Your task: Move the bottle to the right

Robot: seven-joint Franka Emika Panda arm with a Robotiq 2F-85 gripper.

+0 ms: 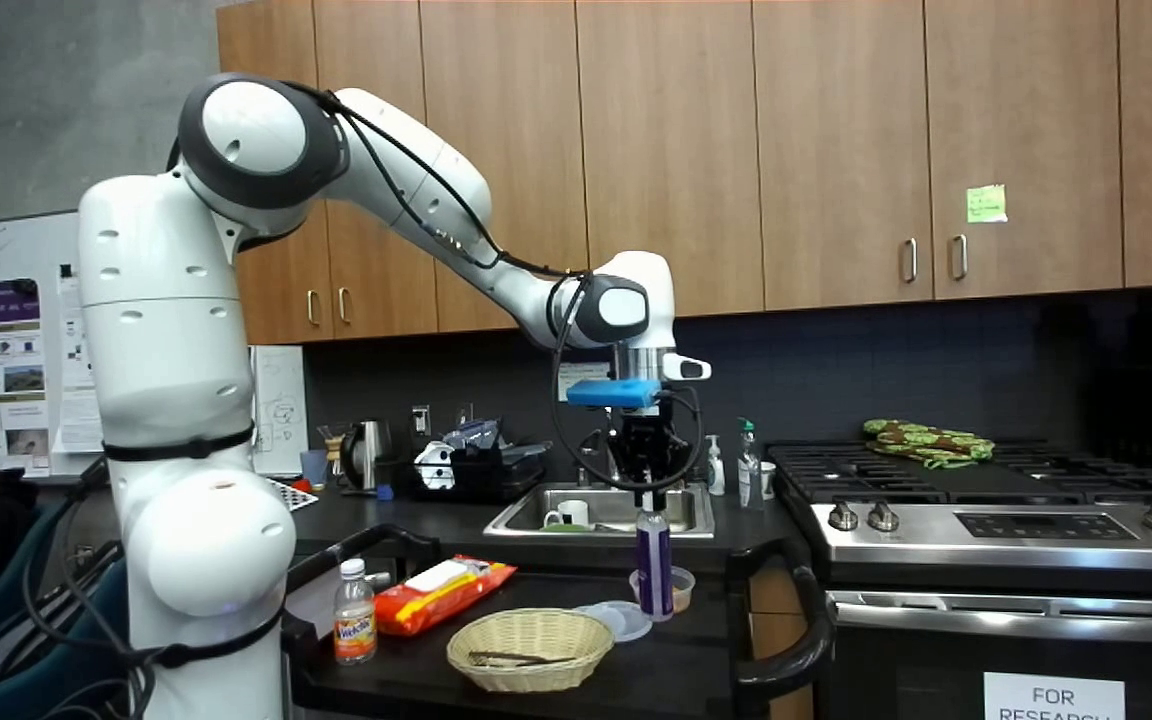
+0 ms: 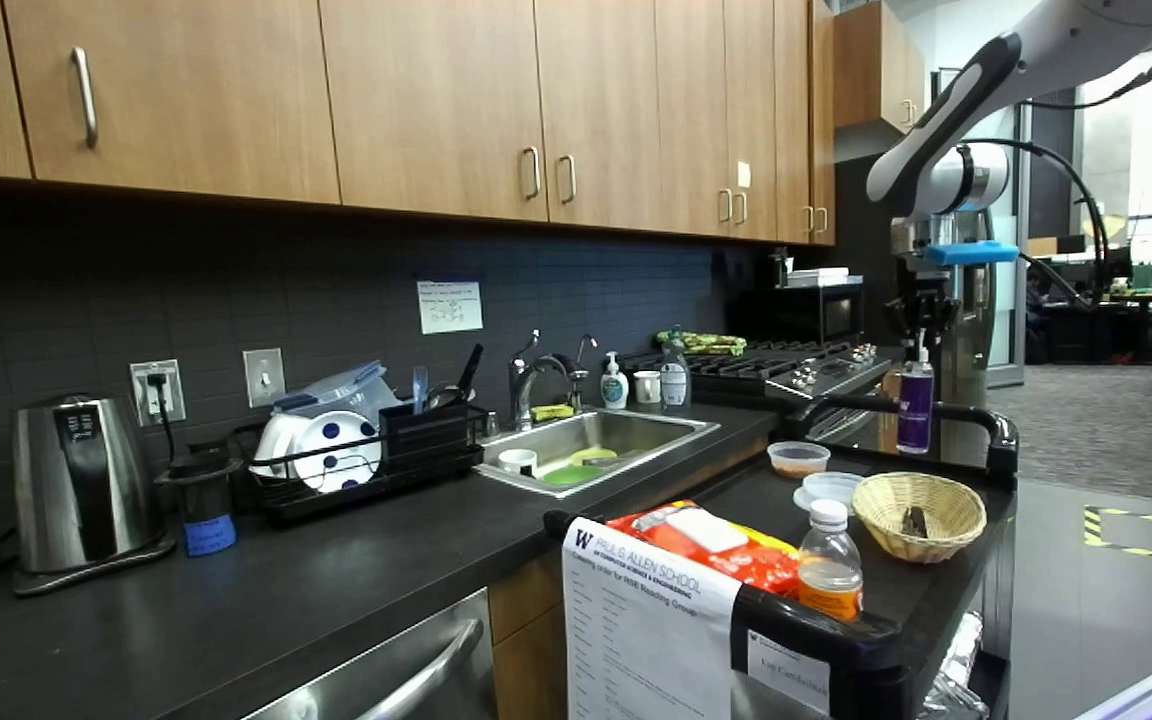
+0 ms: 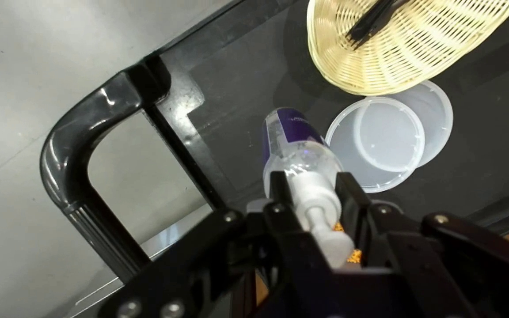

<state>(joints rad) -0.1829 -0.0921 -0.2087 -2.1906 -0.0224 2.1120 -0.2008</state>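
"So, how's the arm standing?"

"I've got the white robot arm with grey joint rings [image 1: 441, 165] bent high at the elbow, forearm slanting down, wrist pointing straight at the cart. My black two-fingered gripper [image 3: 313, 183] is clamped around the white collar of the slim, clear, purple-labelled bottle [image 1: 654, 565]."

"And which way does the bottle point?"

"Upright, white top uppermost, long axis close to vertical — it's over the smooth black cart top [image 3: 237, 123]. Whether its base touches, I can't tell."

"What's near it?"

"Two overlapping round lids of translucent plastic [image 3: 347, 154] just beside it, then a cream, oval woven basket [image 1: 536, 678] with dark cutlery [image 3: 371, 20] inside. On its opposite side I see a glossy black tubular handle [image 3: 66, 163]."
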